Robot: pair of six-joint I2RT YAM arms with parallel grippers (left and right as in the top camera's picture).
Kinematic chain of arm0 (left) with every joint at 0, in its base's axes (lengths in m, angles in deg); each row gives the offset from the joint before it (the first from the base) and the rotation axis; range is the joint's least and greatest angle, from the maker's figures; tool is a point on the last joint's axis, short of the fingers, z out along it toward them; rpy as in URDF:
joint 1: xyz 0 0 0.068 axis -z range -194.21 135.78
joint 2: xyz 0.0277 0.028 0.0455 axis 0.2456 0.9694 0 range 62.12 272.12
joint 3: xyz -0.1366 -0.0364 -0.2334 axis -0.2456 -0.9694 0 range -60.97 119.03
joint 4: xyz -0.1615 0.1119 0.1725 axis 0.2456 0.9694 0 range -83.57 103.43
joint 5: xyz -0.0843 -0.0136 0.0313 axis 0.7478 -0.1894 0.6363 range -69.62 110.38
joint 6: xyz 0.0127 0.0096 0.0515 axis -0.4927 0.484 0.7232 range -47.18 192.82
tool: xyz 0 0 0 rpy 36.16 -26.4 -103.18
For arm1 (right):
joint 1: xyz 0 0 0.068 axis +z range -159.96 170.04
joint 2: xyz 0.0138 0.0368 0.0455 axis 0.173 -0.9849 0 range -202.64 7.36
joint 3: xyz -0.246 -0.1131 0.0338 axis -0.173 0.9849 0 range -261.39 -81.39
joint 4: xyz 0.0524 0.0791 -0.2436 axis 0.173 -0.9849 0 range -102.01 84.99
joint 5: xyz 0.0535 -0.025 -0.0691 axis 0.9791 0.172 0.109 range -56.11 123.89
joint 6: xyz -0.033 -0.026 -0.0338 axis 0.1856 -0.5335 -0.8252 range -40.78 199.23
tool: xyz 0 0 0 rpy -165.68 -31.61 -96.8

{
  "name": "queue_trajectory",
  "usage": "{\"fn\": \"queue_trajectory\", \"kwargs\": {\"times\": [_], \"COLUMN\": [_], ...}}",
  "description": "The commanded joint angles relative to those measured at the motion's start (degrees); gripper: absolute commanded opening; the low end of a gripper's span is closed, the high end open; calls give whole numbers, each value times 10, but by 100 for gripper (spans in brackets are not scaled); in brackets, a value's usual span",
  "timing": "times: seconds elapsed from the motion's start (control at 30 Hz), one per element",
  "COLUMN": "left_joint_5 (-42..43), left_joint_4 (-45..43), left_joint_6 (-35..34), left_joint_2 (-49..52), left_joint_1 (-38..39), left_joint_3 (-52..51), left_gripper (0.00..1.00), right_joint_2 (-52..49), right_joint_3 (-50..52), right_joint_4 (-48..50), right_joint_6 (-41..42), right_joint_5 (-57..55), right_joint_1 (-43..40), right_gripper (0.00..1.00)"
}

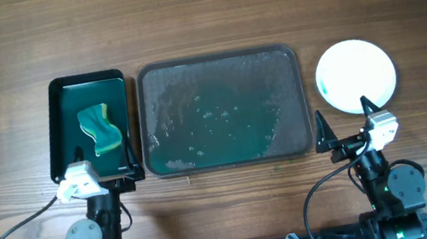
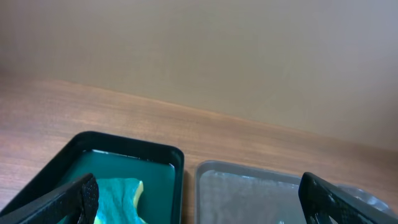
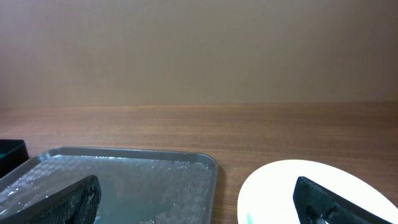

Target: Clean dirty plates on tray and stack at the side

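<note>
The large dark grey tray (image 1: 223,110) lies mid-table, wet with foamy teal water and holding no plates; it also shows in the left wrist view (image 2: 261,190) and the right wrist view (image 3: 124,177). White plates (image 1: 356,74) sit as one round disc on the wood to the tray's right, with a small teal mark at the left rim; how many are stacked I cannot tell. They show in the right wrist view (image 3: 280,193). My left gripper (image 1: 114,178) is open and empty at the small tray's near edge. My right gripper (image 1: 343,124) is open and empty, just in front of the plates.
A smaller black tray (image 1: 62,129) with green inside stands left of the grey tray and holds a teal and yellow sponge (image 1: 100,128), also seen in the left wrist view (image 2: 118,199). Brown wood tabletop (image 1: 197,12) stretches behind everything.
</note>
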Motion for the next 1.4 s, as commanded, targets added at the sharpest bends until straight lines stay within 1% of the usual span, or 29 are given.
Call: {"fn": "queue_trajectory", "kwargs": {"times": [0.0, 0.1, 0.17, 1.37], "left_joint_5": [1, 0, -2, 1], "left_joint_4": [-4, 9, 40, 37], "left_joint_6": [26, 42, 41, 40], "left_joint_2": [-11, -13, -13, -12], "left_joint_1": [-3, -3, -3, -3], "left_joint_3": [-13, -13, -13, -13], "left_gripper": [100, 100, 100, 100], "right_joint_2": [3, 3, 3, 3], "right_joint_3": [1, 1, 1, 1], "right_joint_4": [3, 3, 3, 3], "right_joint_6": [10, 10, 10, 10], "right_joint_5": [-7, -8, -8, -8], "right_joint_1": [2, 2, 2, 2], "right_gripper": [100, 100, 100, 100]}}
